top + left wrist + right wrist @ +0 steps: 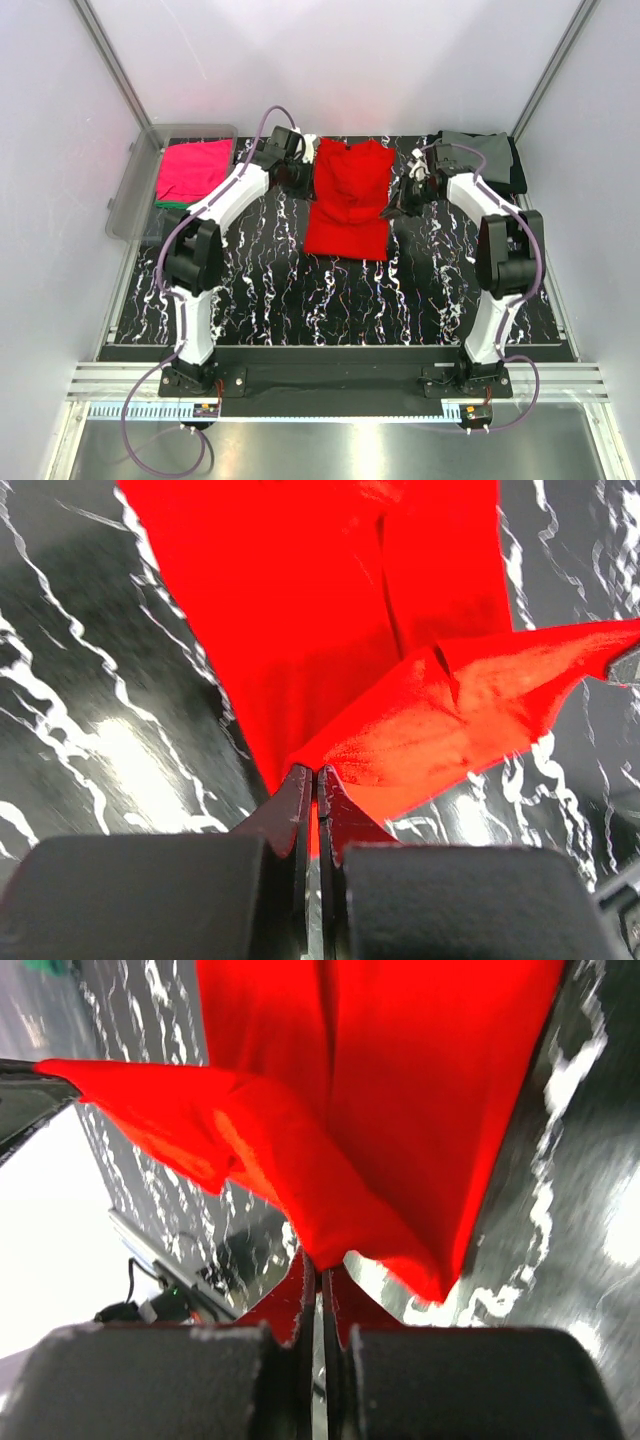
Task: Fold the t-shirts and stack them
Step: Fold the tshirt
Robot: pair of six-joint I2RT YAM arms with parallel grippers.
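A bright red t-shirt (345,205) lies lengthwise on the black marbled mat, its sides folded inward. At the shirt's left edge, my left gripper (306,186) is shut on a pinch of red cloth (400,720). The left wrist view shows the fabric rising in a fold from the closed fingertips (300,790). My right gripper (393,212) is at the shirt's right edge. It is shut on a corner of the same red shirt (330,1130), which drapes away from its tips (300,1280). A magenta-pink t-shirt (192,168) lies folded at the back left, with green cloth (166,205) under it.
The pink shirt sits in a clear plastic bin (128,205) at the mat's back left corner. A grey t-shirt on black cloth (482,158) lies at the back right. White walls close in both sides, and the arm bases stand at the near edge.
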